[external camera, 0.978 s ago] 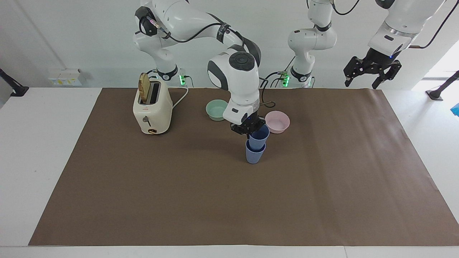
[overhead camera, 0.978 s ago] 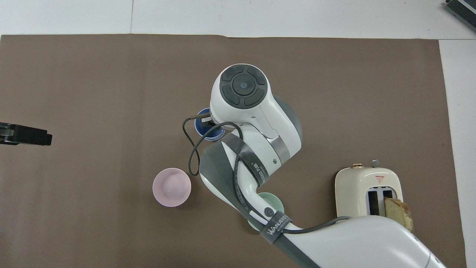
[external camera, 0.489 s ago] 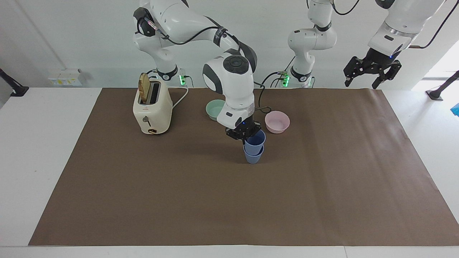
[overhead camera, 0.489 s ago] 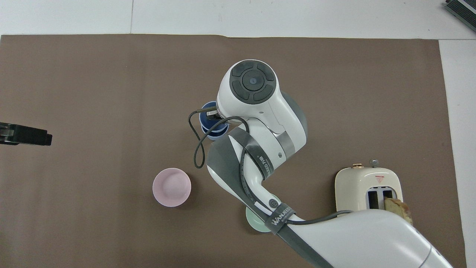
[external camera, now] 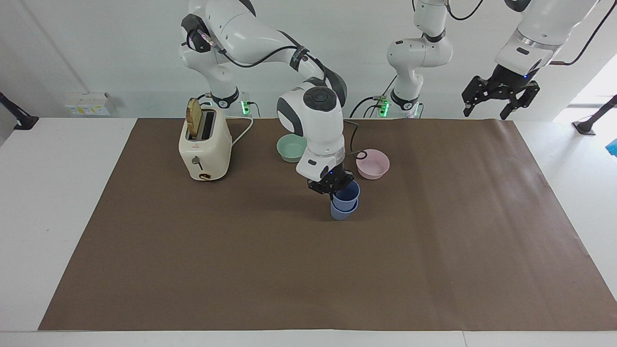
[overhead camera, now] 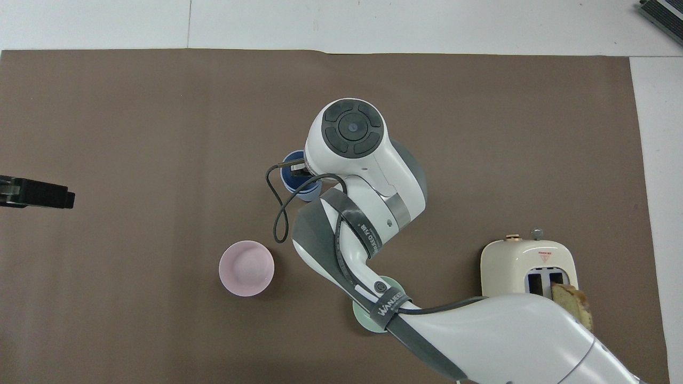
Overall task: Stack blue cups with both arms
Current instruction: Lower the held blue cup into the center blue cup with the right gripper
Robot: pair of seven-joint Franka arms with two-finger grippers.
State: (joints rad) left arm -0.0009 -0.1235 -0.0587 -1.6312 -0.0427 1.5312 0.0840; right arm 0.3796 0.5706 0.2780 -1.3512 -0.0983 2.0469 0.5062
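With our right gripper (external camera: 336,185) clamped on the upper blue cup (external camera: 346,193), we needed it plumb over the lower cup (external camera: 341,210) under the jaws, left gripper (external camera: 500,95) open.

A toaster (external camera: 205,147) holding toast (external camera: 194,118), a green bowl (external camera: 289,146) and a pink bowl (external camera: 373,164) stand on the brown mat (external camera: 308,270).

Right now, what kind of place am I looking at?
Probably a robotics lab staged as a kitchen: large white arms over a table covered in brown paper, with a toaster and stacked blue cups.
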